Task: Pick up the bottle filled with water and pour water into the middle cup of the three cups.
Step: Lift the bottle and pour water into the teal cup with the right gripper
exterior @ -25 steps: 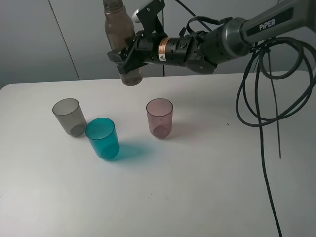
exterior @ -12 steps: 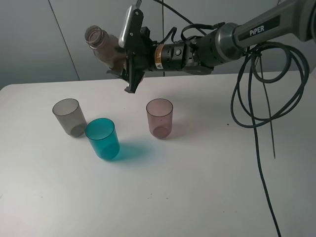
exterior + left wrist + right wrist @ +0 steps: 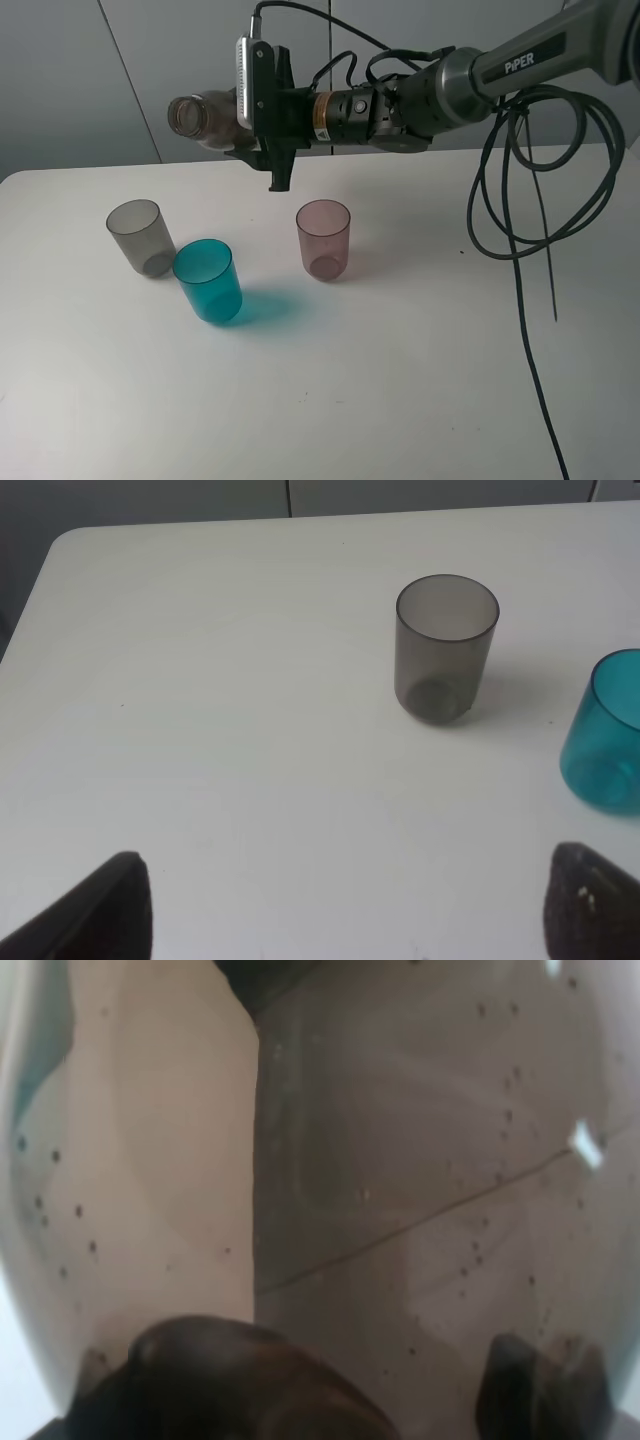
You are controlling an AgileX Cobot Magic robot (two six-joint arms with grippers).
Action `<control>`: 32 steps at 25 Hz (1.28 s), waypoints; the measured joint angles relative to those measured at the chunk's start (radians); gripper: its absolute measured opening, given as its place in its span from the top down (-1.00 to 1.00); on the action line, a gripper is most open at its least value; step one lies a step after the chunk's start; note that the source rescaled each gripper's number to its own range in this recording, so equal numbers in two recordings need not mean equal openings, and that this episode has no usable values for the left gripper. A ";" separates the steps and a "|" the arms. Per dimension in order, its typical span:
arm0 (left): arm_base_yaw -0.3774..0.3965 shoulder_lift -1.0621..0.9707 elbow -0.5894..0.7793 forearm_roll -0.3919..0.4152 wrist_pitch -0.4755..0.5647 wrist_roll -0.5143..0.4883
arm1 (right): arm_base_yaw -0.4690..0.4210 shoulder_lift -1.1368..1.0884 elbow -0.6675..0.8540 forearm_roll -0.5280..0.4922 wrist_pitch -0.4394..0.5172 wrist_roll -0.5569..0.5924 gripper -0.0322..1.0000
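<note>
My right gripper (image 3: 258,118) is shut on the smoky brown-grey bottle (image 3: 205,112) and holds it high above the table's back. The bottle lies almost level, its open mouth pointing left, above and behind the grey cup. In the right wrist view the bottle (image 3: 400,1160) fills the frame, with small droplets inside. No stream of water shows. The three cups stand upright: grey (image 3: 138,236), teal middle cup (image 3: 208,280), pink-mauve (image 3: 323,238). My left gripper (image 3: 345,920) is open and low over the table, with the grey cup (image 3: 445,645) and the teal cup (image 3: 610,735) in front of it.
The white table (image 3: 400,380) has its back edge under the right arm. Black cables (image 3: 530,200) hang in loops from the right arm down over the table's right side. A grey wall stands behind.
The right wrist has rolled, tipping the bottle from upright to almost level with its mouth to the left. The cups have not moved.
</note>
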 joint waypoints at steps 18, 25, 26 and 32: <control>0.000 0.000 0.000 0.000 0.000 0.000 | 0.031 0.001 0.000 0.000 -0.045 -0.156 0.94; 0.000 0.000 0.000 0.000 0.000 0.000 | 0.036 0.020 0.000 0.000 -0.048 -0.184 0.94; 0.000 0.000 0.000 0.000 0.000 0.000 | 0.037 0.020 0.000 0.000 -0.048 -0.184 0.94; 0.000 0.000 0.000 0.000 0.000 0.000 | 0.058 0.020 0.000 0.000 -0.048 -0.184 0.94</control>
